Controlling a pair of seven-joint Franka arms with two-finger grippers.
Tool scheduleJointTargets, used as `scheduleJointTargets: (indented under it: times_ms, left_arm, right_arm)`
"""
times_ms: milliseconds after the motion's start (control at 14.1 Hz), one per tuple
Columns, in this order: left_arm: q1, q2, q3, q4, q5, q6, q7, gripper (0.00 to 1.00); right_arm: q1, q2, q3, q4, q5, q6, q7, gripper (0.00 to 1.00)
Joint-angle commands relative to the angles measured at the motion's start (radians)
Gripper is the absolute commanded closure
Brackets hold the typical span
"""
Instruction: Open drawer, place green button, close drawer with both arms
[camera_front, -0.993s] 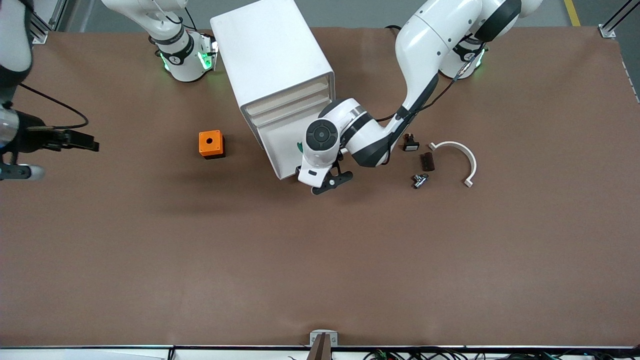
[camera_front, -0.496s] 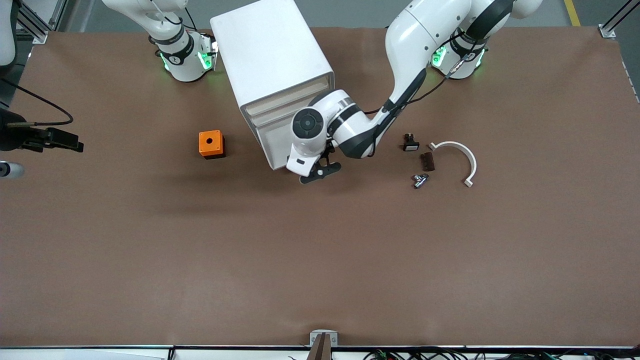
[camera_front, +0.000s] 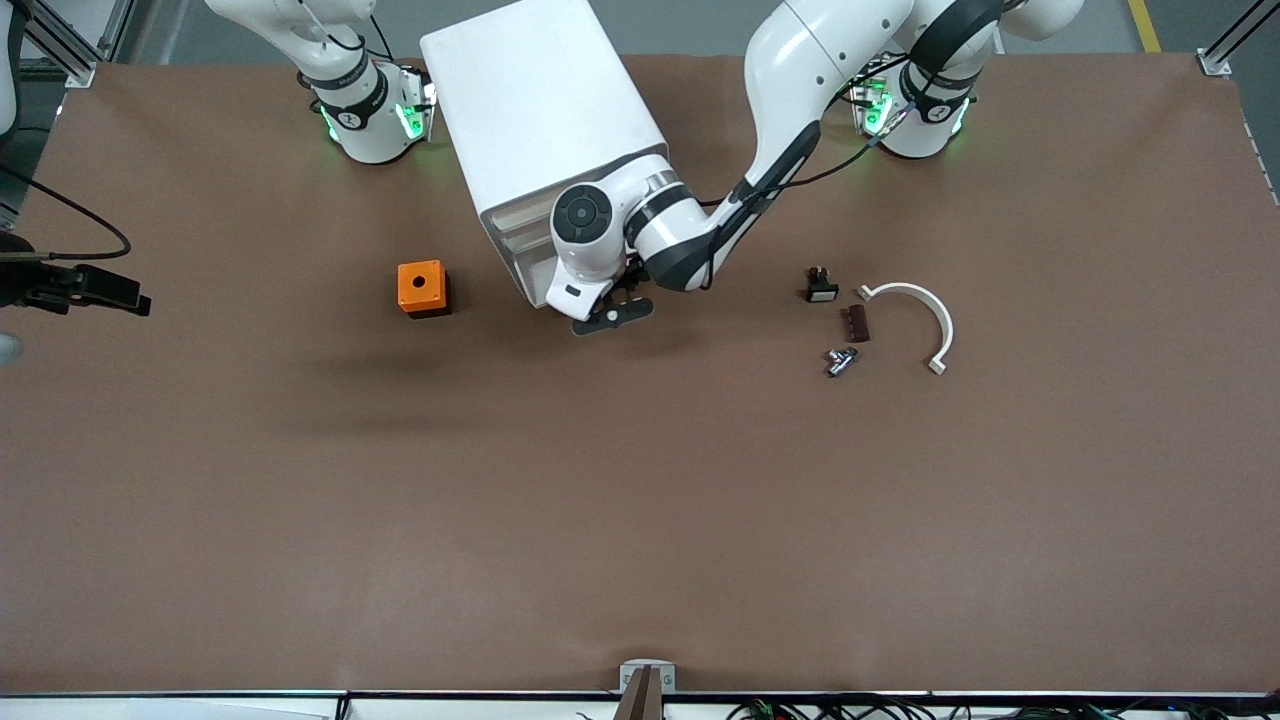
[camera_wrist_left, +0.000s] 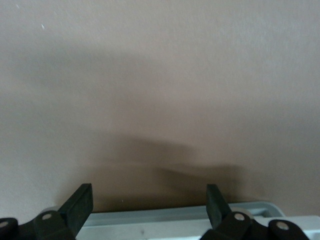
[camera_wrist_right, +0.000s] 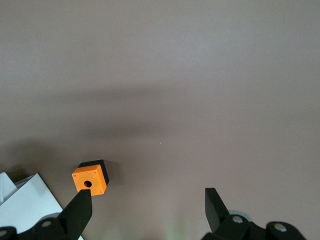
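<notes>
The white cabinet (camera_front: 545, 110) stands near the robots' bases, its beige drawer fronts (camera_front: 515, 215) facing the front camera. The lowest drawer (camera_front: 528, 275) shows only a short white stretch; my left wrist covers the remainder. My left gripper (camera_front: 610, 315) (camera_wrist_left: 149, 192) is open in front of that drawer, and the drawer's pale front edge (camera_wrist_left: 175, 220) lies between its fingers. The button is hidden. My right gripper (camera_front: 125, 295) (camera_wrist_right: 148, 205) hangs open and empty over the right arm's end of the table.
An orange box with a round hole (camera_front: 422, 288) (camera_wrist_right: 91, 178) sits beside the cabinet toward the right arm's end. Toward the left arm's end lie a black switch (camera_front: 822, 287), a dark brown piece (camera_front: 854, 322), a metal fitting (camera_front: 840, 360) and a white curved bracket (camera_front: 915, 310).
My left gripper has moved toward the cabinet and the pulled-out drawer has slid in with it. My right gripper has drawn farther toward the table's end.
</notes>
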Motion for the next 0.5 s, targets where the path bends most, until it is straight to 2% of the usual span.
scheduleJointTargets:
  times_ms: [0, 284, 425]
  left_arm:
    - [-0.027, 0.003, -0.001, -0.001, 0.005, 0.012, -0.004, 0.0]
    - [-0.047, 0.011, -0.001, -0.001, -0.007, 0.012, -0.003, 0.0]
    - [-0.049, 0.008, -0.001, -0.001, -0.067, 0.012, -0.003, 0.0]
  right_arm:
    - [-0.014, 0.011, 0.015, 0.041, -0.011, -0.012, -0.011, 0.0]
    - [-0.02, 0.008, 0.01, 0.108, -0.014, -0.067, -0.011, 0.0]
    - [-0.019, 0.005, 0.01, 0.115, -0.05, -0.086, -0.012, 0.0]
